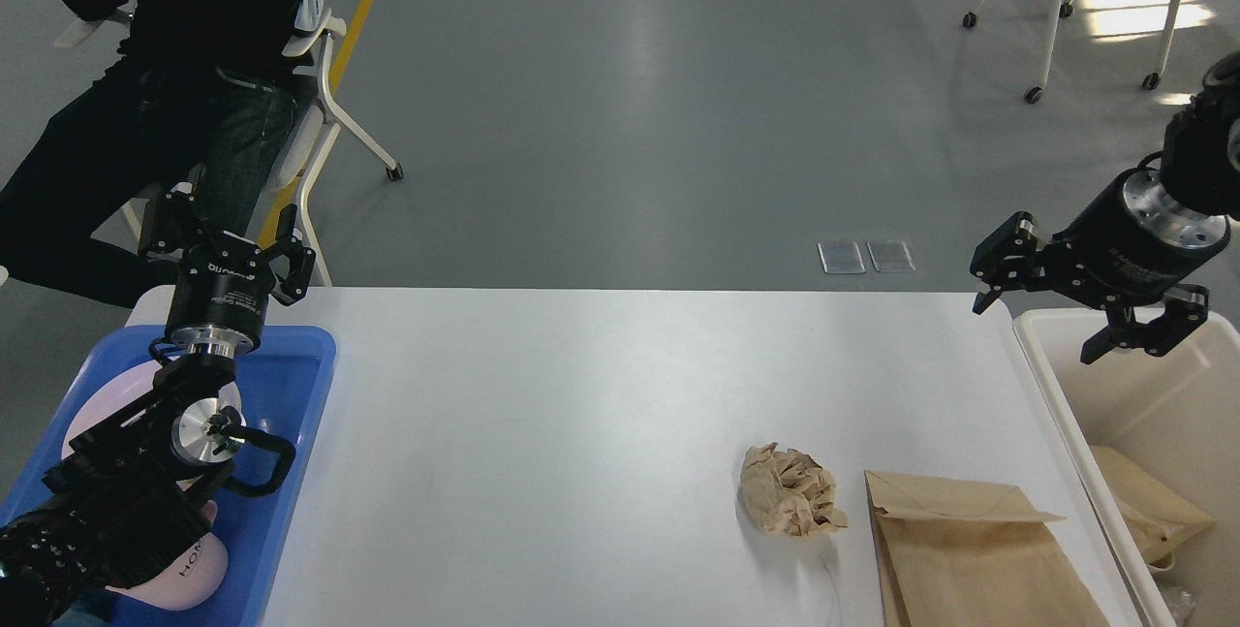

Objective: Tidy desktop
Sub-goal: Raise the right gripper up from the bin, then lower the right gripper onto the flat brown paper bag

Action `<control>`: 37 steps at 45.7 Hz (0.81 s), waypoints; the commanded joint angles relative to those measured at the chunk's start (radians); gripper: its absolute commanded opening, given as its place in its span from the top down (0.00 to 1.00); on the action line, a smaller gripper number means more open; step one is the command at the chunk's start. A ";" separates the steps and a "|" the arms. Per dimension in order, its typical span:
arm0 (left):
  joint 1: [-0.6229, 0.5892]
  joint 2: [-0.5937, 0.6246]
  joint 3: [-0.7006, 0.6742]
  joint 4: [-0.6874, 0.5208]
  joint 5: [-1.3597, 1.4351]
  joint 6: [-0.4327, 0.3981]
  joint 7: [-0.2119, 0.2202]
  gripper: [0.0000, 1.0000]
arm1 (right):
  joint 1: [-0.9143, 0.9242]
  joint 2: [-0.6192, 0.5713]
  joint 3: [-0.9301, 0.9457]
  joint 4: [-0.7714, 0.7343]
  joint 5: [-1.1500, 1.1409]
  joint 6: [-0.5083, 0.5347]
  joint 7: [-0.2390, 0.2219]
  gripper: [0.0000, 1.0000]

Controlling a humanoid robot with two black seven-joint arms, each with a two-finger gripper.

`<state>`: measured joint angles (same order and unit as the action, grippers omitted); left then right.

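Table: white, spanning centre. Near right: flat brown paper bag, crumpled paper ball just left of it. Left gripper, jaws open, above blue tray. Far right: right gripper, jaws open, over cream bin.

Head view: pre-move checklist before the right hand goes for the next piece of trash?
1. Right hand open and empty: ok, fingers spread, nothing between them.
2. Target in view: ok, crumpled paper ball lies free on the desktop, just left of the flat paper bag; whether they touch: cannot tell.
3. Path from the right hand down to the ball: ok, nothing stands between.
4. Cream bin has room: ok, one paper bag inside, space left.
5. Left hand out of the way: ok, over the blue tray at the far left, open.
6. Seated person clear of the table: ok, behind the far left corner.
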<state>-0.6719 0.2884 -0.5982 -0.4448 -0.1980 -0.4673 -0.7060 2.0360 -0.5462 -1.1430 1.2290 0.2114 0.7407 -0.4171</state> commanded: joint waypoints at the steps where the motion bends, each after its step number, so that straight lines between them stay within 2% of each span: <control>1: 0.000 0.000 0.000 0.000 0.000 -0.001 0.000 0.04 | 0.113 0.000 -0.021 0.090 0.000 0.009 0.001 0.00; 8: 0.000 0.000 0.000 0.000 0.000 0.001 0.000 0.03 | 0.038 -0.003 -0.007 0.089 0.000 -0.026 0.001 0.00; 13: 0.000 0.000 0.000 0.000 0.000 0.001 0.000 0.03 | -0.114 -0.015 0.041 0.063 0.000 -0.108 0.001 0.00; 14: 0.000 0.000 0.000 0.000 0.000 -0.001 -0.001 0.03 | -0.201 -0.030 0.086 0.041 -0.001 -0.156 0.001 0.00; 17: 0.000 0.000 0.000 0.000 0.000 0.001 0.000 0.03 | -0.310 -0.047 0.141 0.006 0.000 -0.198 0.001 0.00; 24: 0.000 0.000 0.000 0.000 -0.001 -0.001 0.000 0.03 | -0.513 -0.081 0.276 -0.089 0.000 -0.221 0.001 0.00; 29: 0.000 0.000 0.000 0.000 0.000 0.001 0.000 0.03 | -0.608 -0.083 0.347 -0.100 0.003 -0.236 0.000 0.00; 37: 0.000 0.000 0.000 0.000 0.000 0.001 0.000 0.03 | -0.723 -0.080 0.404 -0.102 0.089 -0.391 0.000 0.00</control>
<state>-0.6719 0.2884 -0.5983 -0.4448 -0.1984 -0.4673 -0.7059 1.3846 -0.6284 -0.7734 1.1292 0.2444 0.4494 -0.4168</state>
